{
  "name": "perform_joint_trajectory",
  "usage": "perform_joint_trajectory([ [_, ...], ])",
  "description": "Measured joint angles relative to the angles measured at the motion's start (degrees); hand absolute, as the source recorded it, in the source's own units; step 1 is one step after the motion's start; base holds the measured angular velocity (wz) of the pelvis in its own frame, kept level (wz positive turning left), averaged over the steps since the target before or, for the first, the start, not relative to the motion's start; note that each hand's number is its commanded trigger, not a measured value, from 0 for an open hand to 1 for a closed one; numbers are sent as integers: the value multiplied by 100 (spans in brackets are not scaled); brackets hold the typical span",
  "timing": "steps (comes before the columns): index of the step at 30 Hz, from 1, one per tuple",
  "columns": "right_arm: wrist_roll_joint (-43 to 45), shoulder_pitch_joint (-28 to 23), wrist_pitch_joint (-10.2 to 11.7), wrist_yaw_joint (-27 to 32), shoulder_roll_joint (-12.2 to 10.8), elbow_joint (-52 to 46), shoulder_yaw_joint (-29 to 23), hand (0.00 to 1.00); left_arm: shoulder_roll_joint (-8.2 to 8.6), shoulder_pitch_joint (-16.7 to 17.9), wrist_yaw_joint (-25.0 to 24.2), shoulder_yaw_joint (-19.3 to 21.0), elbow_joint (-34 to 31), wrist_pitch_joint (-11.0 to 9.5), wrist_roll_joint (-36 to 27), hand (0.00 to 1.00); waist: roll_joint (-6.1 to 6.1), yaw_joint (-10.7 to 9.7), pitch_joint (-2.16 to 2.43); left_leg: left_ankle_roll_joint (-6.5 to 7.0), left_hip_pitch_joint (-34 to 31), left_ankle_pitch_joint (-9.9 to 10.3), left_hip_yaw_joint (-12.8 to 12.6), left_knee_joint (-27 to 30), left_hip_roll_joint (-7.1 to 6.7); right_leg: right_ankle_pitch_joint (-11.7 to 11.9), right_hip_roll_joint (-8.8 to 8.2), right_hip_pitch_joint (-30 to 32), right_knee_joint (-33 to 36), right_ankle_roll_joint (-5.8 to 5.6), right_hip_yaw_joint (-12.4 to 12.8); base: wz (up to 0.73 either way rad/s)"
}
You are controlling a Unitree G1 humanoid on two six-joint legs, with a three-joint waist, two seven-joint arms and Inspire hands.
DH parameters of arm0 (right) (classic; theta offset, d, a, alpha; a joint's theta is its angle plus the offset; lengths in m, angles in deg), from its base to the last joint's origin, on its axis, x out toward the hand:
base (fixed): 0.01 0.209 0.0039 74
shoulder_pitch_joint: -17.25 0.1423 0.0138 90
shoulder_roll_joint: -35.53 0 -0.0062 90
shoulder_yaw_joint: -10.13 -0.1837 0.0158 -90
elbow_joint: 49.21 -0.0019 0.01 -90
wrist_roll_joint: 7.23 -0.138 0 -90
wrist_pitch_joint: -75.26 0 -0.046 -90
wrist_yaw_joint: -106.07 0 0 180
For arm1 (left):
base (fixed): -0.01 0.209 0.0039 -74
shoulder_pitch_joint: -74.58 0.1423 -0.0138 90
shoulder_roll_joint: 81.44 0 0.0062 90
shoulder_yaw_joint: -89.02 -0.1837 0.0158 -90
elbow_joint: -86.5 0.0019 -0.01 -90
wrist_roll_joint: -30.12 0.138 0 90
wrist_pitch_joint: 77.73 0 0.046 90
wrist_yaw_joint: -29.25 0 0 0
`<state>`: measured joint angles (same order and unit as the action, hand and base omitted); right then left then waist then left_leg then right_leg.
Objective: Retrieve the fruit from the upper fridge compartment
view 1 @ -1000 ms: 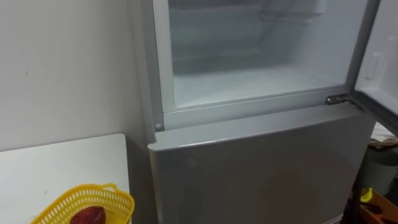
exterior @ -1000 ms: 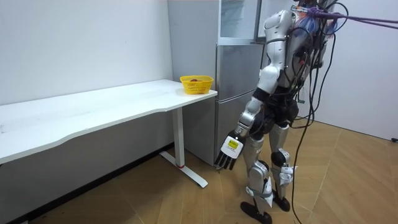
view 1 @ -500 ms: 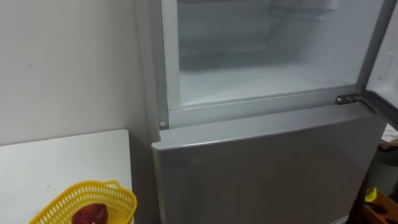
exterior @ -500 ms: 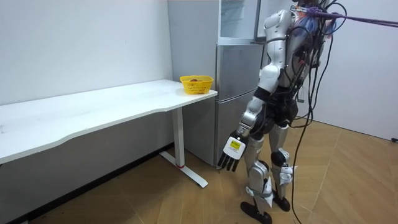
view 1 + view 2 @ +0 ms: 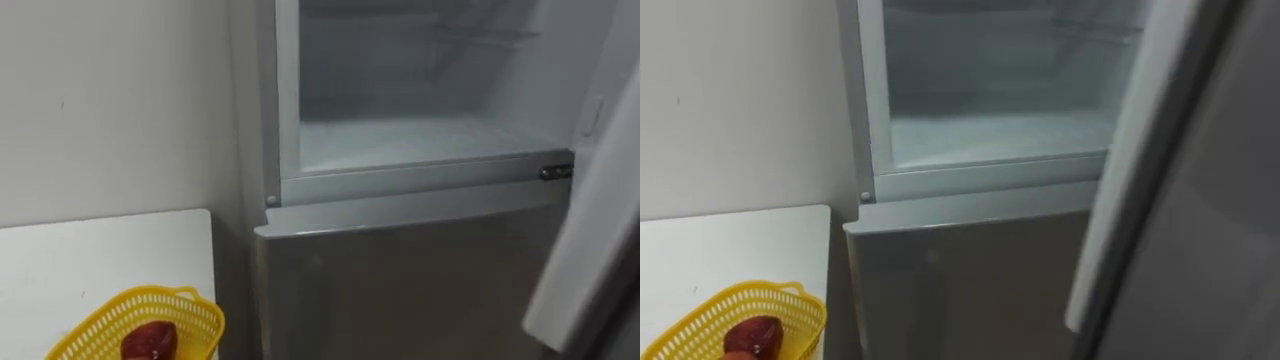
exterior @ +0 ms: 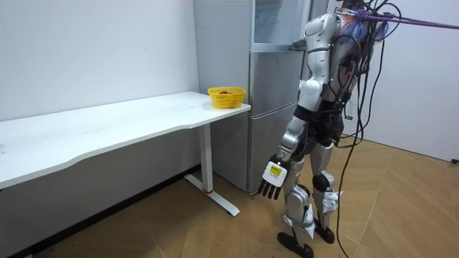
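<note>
We are hanging our left hand (image 6: 273, 179) low, fingers straight and apart, gripping nothing. High above those fingers the upper fridge shelf (image 5: 420, 140) is looking bare; the dark red item (image 5: 148, 340) is lying in the yellow basket (image 5: 195, 305) on the tabletop (image 5: 100, 250), above and ahead of them.

**Room view.** The robot stands upright on both legs with its torso straight, seen from behind and from its left side. The left arm (image 6: 308, 86) hangs down along the body, slightly bent at the elbow, with the forearm angled a little away from the hip. The left hand (image 6: 273, 179) lies beside the thigh, its back turned toward the camera. Its fingers (image 6: 266, 192) are straight, slightly spread, pointing downward and empty.
</note>
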<state>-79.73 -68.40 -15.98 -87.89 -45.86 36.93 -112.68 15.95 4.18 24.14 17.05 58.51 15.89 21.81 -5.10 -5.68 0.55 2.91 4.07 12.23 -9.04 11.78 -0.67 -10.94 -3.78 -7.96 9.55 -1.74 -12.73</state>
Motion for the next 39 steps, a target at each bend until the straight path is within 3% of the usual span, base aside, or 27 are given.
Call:
perform_joint_trajectory([
  [3, 43, 0, -7, -2, 1, -114, 44, 0, -5, -24, -1, -100, 5, 6, 9, 0, 54, 87, 18, 7, -36, 5, 1, 2, -3, 7, -5, 4, 17, -7, -4, 0],
  [10, 86, 18, -28, -9, 0, -116, 361, 0, -3, -132, -4, -143, 2, 87, 21, 0, 140, 236, -29, 4, -48, 2, 53, 5, -2, 8, -9, -24, 15, -6, -86, 5],
  [16, 81, 18, -244, -259, -4, 3, 586, 0, -9, -235, -12, -277, -28, 133, 10, 0, 199, 291, -44, 1, -125, 1, 135, 57, -2, 8, -9, -13, 14, -6, -181, 8],
  [24, 26, 18, -253, -422, -12, 143, 688, 0, -33, -245, -2, -316, -46, 133, 8, 0, 130, 301, -27, 1, -148, 0, 159, 107, -3, 11, -11, -20, 20, -2, -210, 0],
  [27, -21, 18, -256, -450, -12, 314, 688, 0, -51, -245, 77, -356, -36, 133, 2, 0, 80, 316, 4, 1, -151, 0, 180, 130, -3, 11, -11, -38, 23, -1, -236, 4],
  [39, -2, 19, -259, -301, -11, 525, 677, 0, -18, -188, 254, -355, -13, 133, 7, 0, 52, 308, 2, -7, -138, -7, 281, 179, -12, 13, -8, -113, 23, 3, -314, 4],
])
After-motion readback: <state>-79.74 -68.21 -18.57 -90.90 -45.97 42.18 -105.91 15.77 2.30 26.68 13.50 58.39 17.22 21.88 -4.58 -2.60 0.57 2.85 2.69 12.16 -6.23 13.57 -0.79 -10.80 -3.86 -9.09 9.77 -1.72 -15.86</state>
